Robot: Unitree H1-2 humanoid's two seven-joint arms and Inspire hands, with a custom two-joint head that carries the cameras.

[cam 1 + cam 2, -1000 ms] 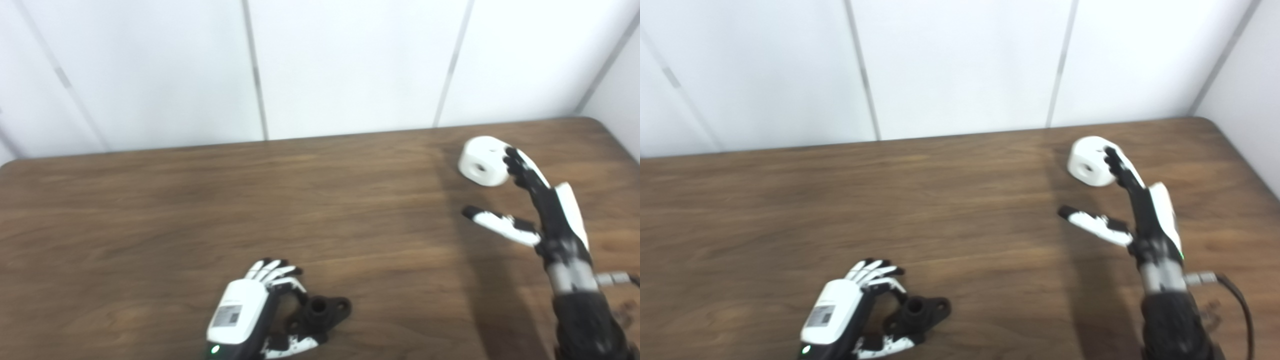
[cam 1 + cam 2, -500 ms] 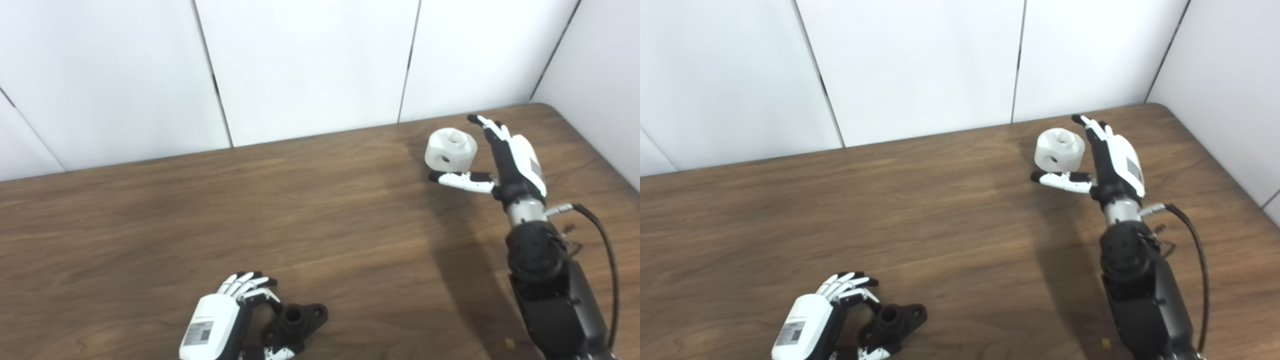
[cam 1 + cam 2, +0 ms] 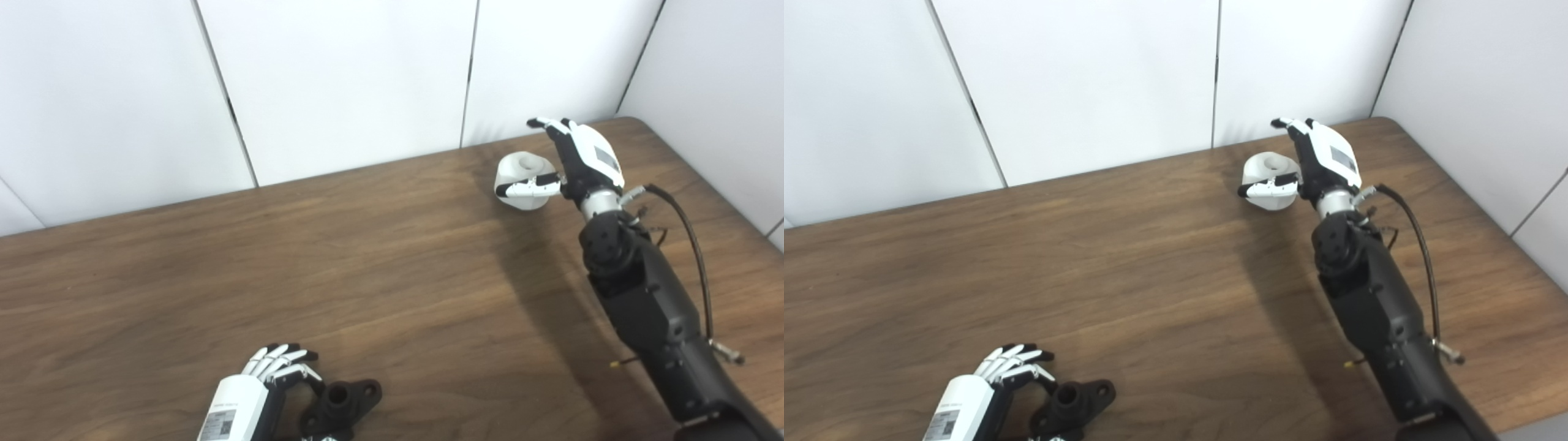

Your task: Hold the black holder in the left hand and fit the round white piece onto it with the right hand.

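The black holder (image 3: 340, 404) is held in my left hand near the front edge of the wooden table. My left hand (image 3: 251, 398) is right beside it on its left, fingers and thumb curled around it, gripping it. The round white piece (image 3: 520, 177) sits on the table at the far right. My right hand (image 3: 579, 162) is open around it: the thumb lies across its front and the fingers reach up behind it. The same scene shows in the right eye view, with the holder (image 3: 1072, 401) and the white piece (image 3: 1268, 171).
White wall panels stand right behind the table's far edge. The table's right edge (image 3: 1476, 202) runs close to my right arm. A black cable (image 3: 695, 245) loops off the right forearm.
The camera has shifted, so the whole scene has moved in the picture. My right hand has reached around the white piece, with the thumb now across its front. The left hand keeps its grip on the holder.
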